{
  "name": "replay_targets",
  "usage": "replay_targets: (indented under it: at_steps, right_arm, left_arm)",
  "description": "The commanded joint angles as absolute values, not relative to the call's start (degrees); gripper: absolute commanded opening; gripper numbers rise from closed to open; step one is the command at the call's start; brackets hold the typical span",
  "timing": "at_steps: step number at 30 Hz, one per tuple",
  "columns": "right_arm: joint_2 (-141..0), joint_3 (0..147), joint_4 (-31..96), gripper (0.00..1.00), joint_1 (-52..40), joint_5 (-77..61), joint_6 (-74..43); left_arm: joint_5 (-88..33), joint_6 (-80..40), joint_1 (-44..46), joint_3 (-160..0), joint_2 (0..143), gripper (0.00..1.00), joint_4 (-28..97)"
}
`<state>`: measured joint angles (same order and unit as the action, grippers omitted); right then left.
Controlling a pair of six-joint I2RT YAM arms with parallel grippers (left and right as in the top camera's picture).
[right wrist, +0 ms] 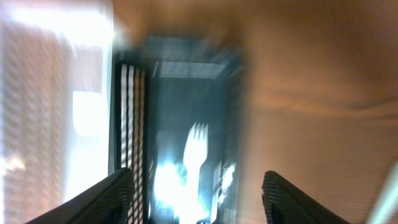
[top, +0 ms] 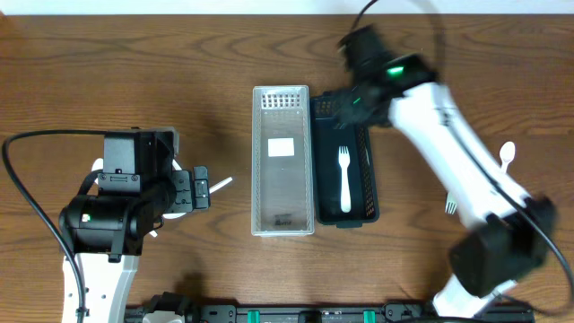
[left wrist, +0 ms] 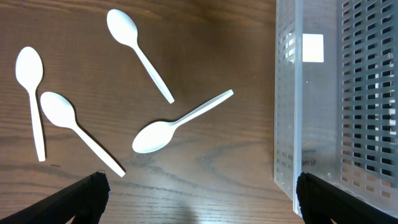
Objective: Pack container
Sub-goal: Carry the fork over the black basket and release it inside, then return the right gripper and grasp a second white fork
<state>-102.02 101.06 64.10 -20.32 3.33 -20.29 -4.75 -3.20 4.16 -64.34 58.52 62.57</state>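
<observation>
White fork (top: 344, 179) lies in dark tray (top: 372, 193) — framed between wide, empty right jaws; left jaws wide.

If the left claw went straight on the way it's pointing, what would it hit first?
The left claw would probably meet the nearest white spoon, lying slantwise ahead of it, or bare table beside it; depth is unclear.

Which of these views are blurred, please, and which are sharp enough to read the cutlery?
Right wrist: heavily smeared, the fork in the dark basket still recognisable by its tines, with washed-out glare at left. Left wrist: crisp, all four spoons and the clear container sharply edged. Overhead: table sharp, the right arm slightly blurred.
</observation>
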Motion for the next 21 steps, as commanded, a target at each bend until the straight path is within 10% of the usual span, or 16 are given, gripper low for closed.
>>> replay_targets:
  at_steps: [1, 10, 21]
  right_arm:
    - [-94.0, 103.3, 66.4, 0.73, -11.2, 6.7, -20.8]
    - [-93.8, 94.3, 74.4, 0.87, 9.9, 5.2, -20.7]
    - [-93.9, 63.7, 58.1, 0.91, 12.7, 0.4, -19.6]
  left_arm:
    - [-4.9, -3.5, 3.8, -64.9, 58.7, 0.98, 62.6]
    - [-4.9, -3.5, 3.8, -64.9, 58.8, 0.98, 62.5]
    - [-5.0, -3.5, 3.8, -64.9, 60.9, 0.98, 62.5]
